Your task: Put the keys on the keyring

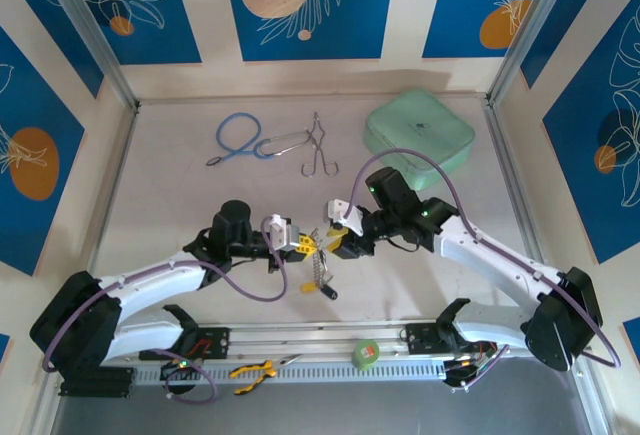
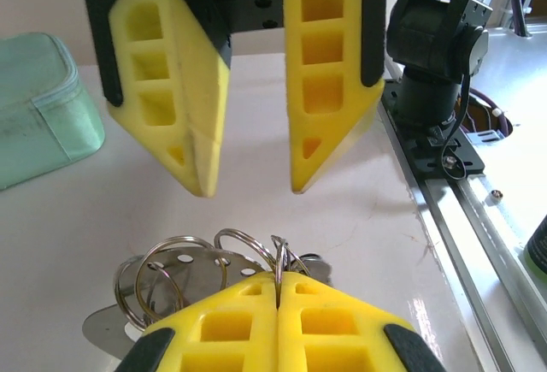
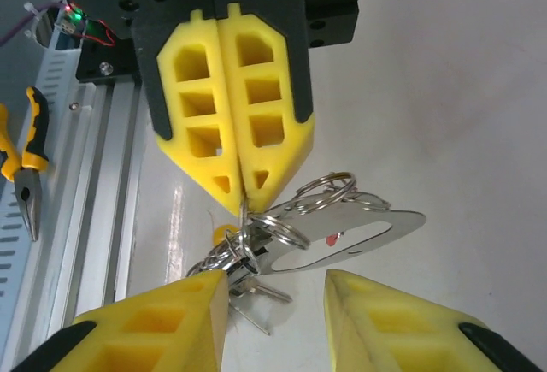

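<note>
Keyring [image 3: 376, 228] is clamped in the left gripper [image 2: 279, 281] with keys [image 1: 321, 273] dangling below, the right gripper [image 3: 275, 282] with jaws apart beside it; whether all are threaded is unclear.

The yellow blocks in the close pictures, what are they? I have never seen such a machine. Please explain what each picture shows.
They are the fingers of two robot arms. The overhead picture looks down on a table with both arms bolted at its near edge. The other two come from a camera on each wrist: each sees its own fingers at the bottom and the other hand opposite. The left hand is shut, pinching the keyring, a bunch of silver rings with a flat metal tag. The right hand is open in front of it, holding nothing. Far back lie a blue cord, forceps and a green pouch. Pliers and a tape roll lie on the rail near the bases.
</note>
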Action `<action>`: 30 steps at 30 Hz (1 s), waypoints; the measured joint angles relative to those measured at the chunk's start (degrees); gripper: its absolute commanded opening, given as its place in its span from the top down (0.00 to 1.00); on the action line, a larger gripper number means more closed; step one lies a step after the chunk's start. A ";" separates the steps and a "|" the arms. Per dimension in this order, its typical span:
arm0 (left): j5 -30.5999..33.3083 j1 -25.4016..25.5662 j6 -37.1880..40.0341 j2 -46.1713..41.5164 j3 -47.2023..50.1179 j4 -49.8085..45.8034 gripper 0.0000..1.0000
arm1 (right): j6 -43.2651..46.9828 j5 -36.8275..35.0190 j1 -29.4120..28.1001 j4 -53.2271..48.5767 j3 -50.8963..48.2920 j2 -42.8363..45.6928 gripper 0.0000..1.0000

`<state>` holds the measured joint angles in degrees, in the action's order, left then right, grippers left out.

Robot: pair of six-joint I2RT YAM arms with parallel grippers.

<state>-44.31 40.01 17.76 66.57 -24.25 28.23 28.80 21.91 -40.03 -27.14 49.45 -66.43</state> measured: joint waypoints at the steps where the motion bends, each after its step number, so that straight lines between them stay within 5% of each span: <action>1: 0.00 0.00 -0.33 0.09 0.24 0.81 1.00 | -0.61 0.50 0.04 0.70 -0.76 0.42 0.65; 17: -0.04 0.00 -1.38 0.68 0.74 4.15 1.00 | -4.07 1.60 0.04 5.73 -3.89 0.63 0.67; 30: -0.24 0.00 -1.38 0.68 0.74 4.15 1.00 | -3.28 1.22 -0.72 6.62 -4.26 -0.24 0.82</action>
<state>-44.56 40.01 16.38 67.24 -23.51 32.38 25.52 23.14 -40.75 -20.51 45.19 -66.67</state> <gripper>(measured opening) 0.063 0.210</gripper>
